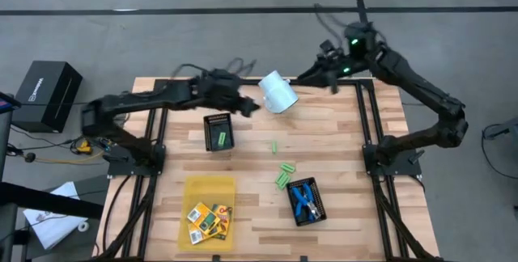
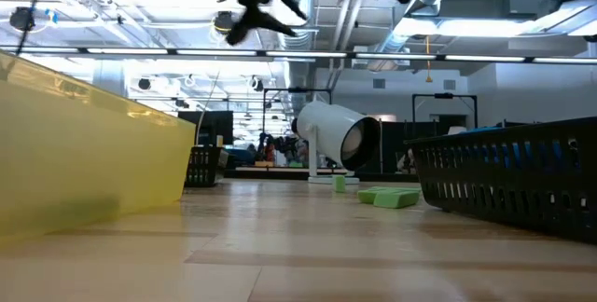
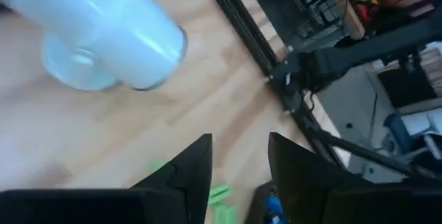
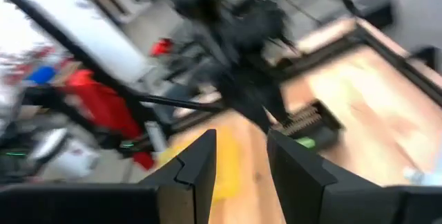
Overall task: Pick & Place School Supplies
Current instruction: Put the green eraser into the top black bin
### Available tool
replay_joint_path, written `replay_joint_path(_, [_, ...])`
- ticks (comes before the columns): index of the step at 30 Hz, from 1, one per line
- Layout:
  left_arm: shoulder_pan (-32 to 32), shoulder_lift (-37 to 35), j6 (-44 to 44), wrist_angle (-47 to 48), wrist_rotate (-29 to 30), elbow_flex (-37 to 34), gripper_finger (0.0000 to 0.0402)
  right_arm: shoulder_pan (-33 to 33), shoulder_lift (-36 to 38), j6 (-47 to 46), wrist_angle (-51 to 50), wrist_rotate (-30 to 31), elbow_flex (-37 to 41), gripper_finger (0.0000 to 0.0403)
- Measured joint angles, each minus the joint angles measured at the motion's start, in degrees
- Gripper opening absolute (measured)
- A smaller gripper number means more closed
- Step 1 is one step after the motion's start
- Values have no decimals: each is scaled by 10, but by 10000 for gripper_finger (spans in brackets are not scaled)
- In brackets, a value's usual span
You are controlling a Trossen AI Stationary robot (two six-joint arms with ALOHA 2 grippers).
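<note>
STEP: between picks – left gripper [image 1: 247,104] spread and empty above desk [image 1: 340,165] beside tipped white cup [image 1: 278,92] | right gripper [image 4: 240,156] spread, empty, raised at far edge | NEXT: descend onto loose green pieces [image 1: 284,175] mid-desk – align fingers first

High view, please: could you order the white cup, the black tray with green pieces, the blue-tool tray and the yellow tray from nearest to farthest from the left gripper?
From the left gripper:
1. White cup, beside it.
2. Black tray with green pieces, table middle-left.
3. Blue-tool tray and yellow tray, both at the table's lower part: too close to call.
</note>
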State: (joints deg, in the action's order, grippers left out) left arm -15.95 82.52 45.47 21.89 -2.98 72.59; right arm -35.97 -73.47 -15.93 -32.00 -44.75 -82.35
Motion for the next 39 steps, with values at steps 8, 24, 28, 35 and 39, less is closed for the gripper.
replay_joint_path(8, [-73,-168,-95,-2,-45,-82,136,131,-80,-134,-27,274,0,122])
replay_joint_path(24, [-128,-276,-134,2,-202,-124,136,302,-266,-418,-132,388,-11,129])
replay_joint_path(28, [-127,-274,-133,0,-216,-124,136,304,-298,-426,-130,386,-11,150])
replay_joint_path(35, [-126,-274,-132,0,-244,-124,136,295,-340,-426,-130,386,-12,184])
replay_joint_path(39, [-126,-274,-122,0,-244,-124,136,286,-357,-426,-131,388,-12,191])
